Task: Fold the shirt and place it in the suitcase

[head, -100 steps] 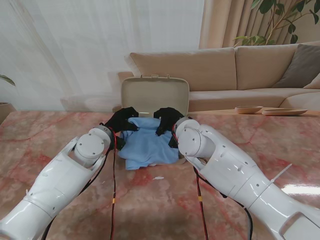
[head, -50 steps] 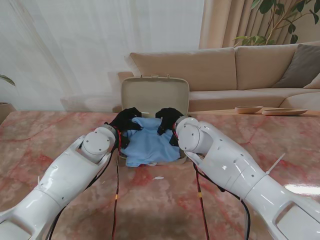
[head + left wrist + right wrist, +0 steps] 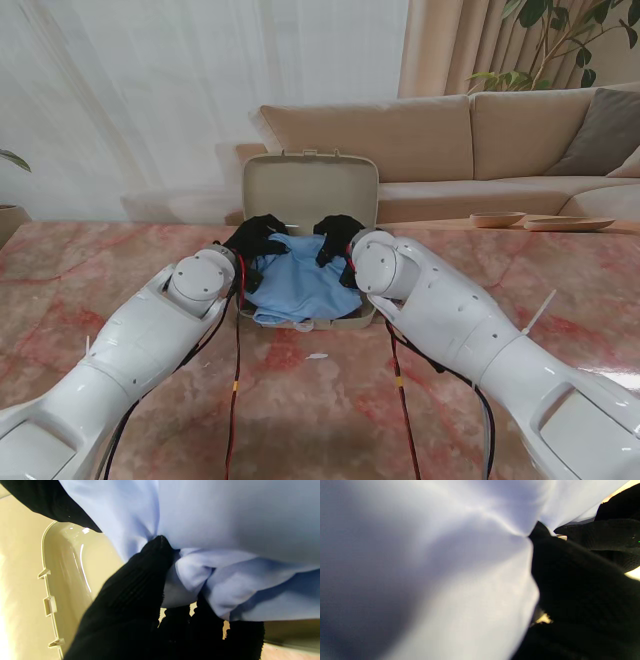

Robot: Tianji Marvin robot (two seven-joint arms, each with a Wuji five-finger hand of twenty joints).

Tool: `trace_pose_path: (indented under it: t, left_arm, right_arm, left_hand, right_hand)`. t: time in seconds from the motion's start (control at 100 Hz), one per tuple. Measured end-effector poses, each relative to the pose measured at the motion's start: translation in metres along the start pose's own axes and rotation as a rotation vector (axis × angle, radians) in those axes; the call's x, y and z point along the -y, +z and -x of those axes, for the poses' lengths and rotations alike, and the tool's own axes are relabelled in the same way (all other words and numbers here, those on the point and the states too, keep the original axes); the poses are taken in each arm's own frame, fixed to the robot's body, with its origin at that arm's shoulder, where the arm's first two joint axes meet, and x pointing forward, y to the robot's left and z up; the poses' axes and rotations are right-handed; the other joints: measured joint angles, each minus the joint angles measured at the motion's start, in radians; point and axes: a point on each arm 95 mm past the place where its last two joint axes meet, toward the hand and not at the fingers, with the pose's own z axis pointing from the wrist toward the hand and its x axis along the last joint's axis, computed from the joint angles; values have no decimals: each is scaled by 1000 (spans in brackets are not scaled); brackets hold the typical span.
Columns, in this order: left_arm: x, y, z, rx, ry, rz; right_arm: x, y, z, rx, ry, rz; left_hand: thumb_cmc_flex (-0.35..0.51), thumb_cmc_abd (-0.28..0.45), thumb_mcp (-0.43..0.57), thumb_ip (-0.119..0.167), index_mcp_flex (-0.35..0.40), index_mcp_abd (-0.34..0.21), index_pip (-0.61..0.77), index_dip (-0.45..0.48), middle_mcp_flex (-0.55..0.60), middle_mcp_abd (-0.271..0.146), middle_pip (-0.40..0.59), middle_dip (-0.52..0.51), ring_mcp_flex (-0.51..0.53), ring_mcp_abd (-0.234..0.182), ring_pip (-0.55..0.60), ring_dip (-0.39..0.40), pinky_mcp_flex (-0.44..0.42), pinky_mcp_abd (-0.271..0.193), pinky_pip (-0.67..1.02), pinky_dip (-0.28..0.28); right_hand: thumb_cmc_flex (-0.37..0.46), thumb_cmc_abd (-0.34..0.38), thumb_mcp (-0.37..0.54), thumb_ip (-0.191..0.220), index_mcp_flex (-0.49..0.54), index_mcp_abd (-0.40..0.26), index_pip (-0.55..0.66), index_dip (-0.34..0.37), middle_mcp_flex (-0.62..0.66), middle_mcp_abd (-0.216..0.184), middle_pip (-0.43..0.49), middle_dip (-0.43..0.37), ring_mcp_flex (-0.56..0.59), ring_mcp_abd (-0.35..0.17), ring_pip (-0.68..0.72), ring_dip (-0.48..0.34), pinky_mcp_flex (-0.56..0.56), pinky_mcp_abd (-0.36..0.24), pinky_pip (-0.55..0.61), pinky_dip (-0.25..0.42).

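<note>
The blue shirt (image 3: 303,283) lies bunched in the open suitcase (image 3: 310,190), between the left hand (image 3: 257,240) and the right hand (image 3: 337,238), each clamped on a far corner of the cloth. Its long axis runs from left to right along the upright lid. The left wrist view alone shows the fingers (image 3: 140,585) pinching a fold above the case's inner wall.
</note>
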Motion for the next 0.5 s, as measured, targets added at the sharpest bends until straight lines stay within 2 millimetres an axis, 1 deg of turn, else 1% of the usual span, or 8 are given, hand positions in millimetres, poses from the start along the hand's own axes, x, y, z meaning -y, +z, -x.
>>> trace_pose_path:
  t: [0.05,0.12,0.26,0.28,0.37,0.43,0.46,0.5]
  left_arm:
    - [0,0,0,3,-4,7]
    - [-1,0,0,7,-9,17]
    - [-2,0,-1,8,-11,37]
    - [-2,0,-1,7,-11,40]
    - [-2,-1,-3,1,-5,51]
    - [-1,-2,-5,-6,7,57]
    - [-1,-3,-6,-10,15,63]
    - [0,-4,-7,-15,27,73]
  right_arm:
    - [0,0,1,4,2,-1]
    - [1,1,2,10,4,-3]
    - [1,1,4,19,6,-7]
    - [1,1,4,21,6,-7]
    - [0,1,5,27,6,-7]
    - [-2,0,6,32,5,-3]
    - [-3,0,6,34,4,1]
    - [-5,-1,6,39,4,6]
  left_hand:
    - [0,10,-1,0,0,12,-39,-42,0,9,-52,-41,-26,9,-28,-40,-23,2,-18,-18]
    - [0,31,-1,4,1,29,-91,-83,-26,20,-67,-130,-54,19,-54,-86,-45,3,-30,-43]
    - [-3,72,-1,12,1,48,-189,-119,-95,37,-34,-257,-81,29,-92,-123,-72,3,-42,-46]
    - [-24,72,-1,25,1,53,-211,-124,-99,41,-30,-286,-103,30,-94,-129,-75,4,-42,-46]
    - [-55,96,0,28,1,62,-276,-136,-151,47,-3,-387,-135,34,-117,-145,-88,4,-46,-47]
    - [-67,115,0,29,1,70,-303,-136,-174,53,4,-444,-146,37,-131,-156,-101,4,-57,-48]
    - [-95,131,0,50,1,79,-330,-138,-191,55,4,-460,-174,39,-138,-161,-120,4,-68,-50]
    - [-96,136,0,56,1,81,-350,-139,-191,55,3,-469,-183,40,-145,-168,-120,4,-69,-55]
  right_hand:
    - [0,12,-5,0,0,1,-4,-14,-2,0,-8,-16,-13,11,-35,-8,-18,9,-2,-8]
    - [0,34,-16,0,0,4,-23,-35,-12,0,-30,-47,-30,15,-72,-21,-38,16,-18,-25]
    - [0,54,-30,0,-16,26,-58,-76,-55,3,-93,-88,-94,42,-187,-59,-103,36,-83,-61]
    - [0,55,-31,0,-27,27,-64,-82,-65,3,-97,-94,-106,43,-198,-68,-115,38,-91,-62]
    - [-19,65,-31,0,-27,51,-146,-86,-117,4,-107,-138,-155,54,-265,-80,-169,47,-131,-63]
    - [-56,65,-31,2,-27,56,-242,-46,-157,6,-107,-176,-193,55,-301,-83,-202,48,-166,-63]
    - [-86,66,-31,2,-27,66,-293,-21,-176,9,-111,-188,-213,57,-325,-83,-221,48,-180,-63]
    - [-108,71,-31,3,-27,78,-366,23,-201,14,-119,-199,-237,63,-346,-85,-248,49,-194,-63]
